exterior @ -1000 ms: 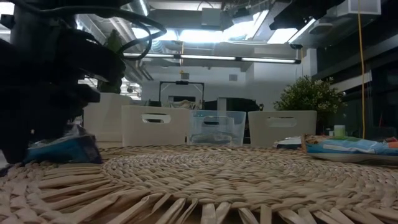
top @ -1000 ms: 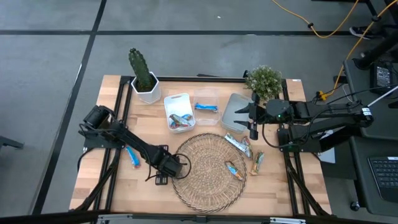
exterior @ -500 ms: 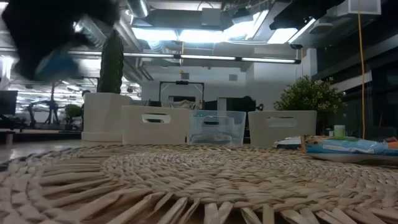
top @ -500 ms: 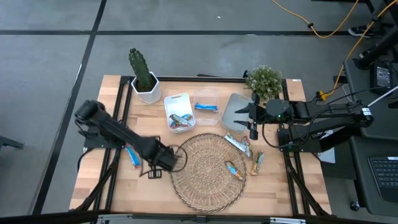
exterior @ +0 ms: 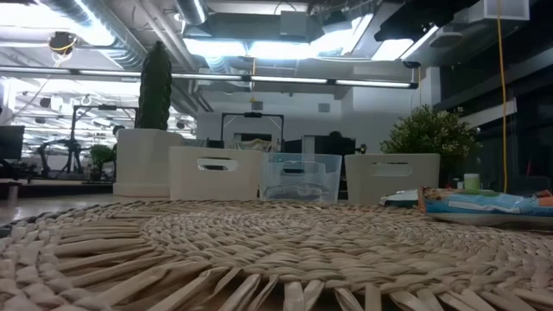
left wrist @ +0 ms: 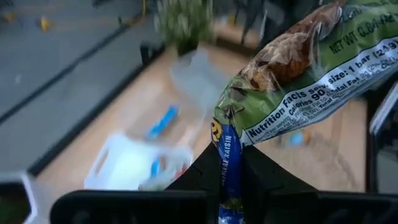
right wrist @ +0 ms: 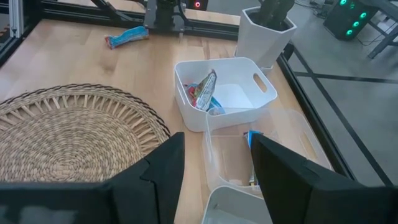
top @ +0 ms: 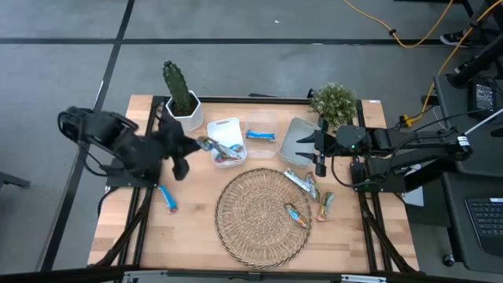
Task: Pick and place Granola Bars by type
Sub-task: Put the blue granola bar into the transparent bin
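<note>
My left gripper (top: pixel 195 145) is shut on a granola bar (left wrist: pixel 298 59) with a green-brown wrapper and a blue end. It hovers just left of the white tub (top: pixel 211 128), which holds several bars (top: pixel 229 151). A blue bar (top: pixel 167 196) lies on the table's left part. Another blue bar (top: pixel 261 135) lies in the clear tub. Four bars (top: pixel 301 182) lie on or beside the right edge of the woven mat (top: pixel 259 216). My right gripper (top: pixel 318 149) is open and empty beside the right tub (top: pixel 297 137). My left gripper pinches the bar's blue end seam (left wrist: pixel 229 163) between its two fingers. The rest of the bar sticks out past the fingertips, toward the white tub. The bar is lifted clear of the table.
A cactus in a white pot (top: pixel 182 98) stands at the far left and a leafy plant (top: pixel 334 101) at the far right. In the right wrist view, the white tub (right wrist: pixel 264 86), the clear tub (right wrist: pixel 298 134) and the blue bar (right wrist: pixel 127 36) show past the mat (right wrist: pixel 68 134).
My left gripper has risen from the mat's left edge and gone toward the table's far left, to beside the white tub. It has carried the bar clear of the table and has passed out of the low view.
</note>
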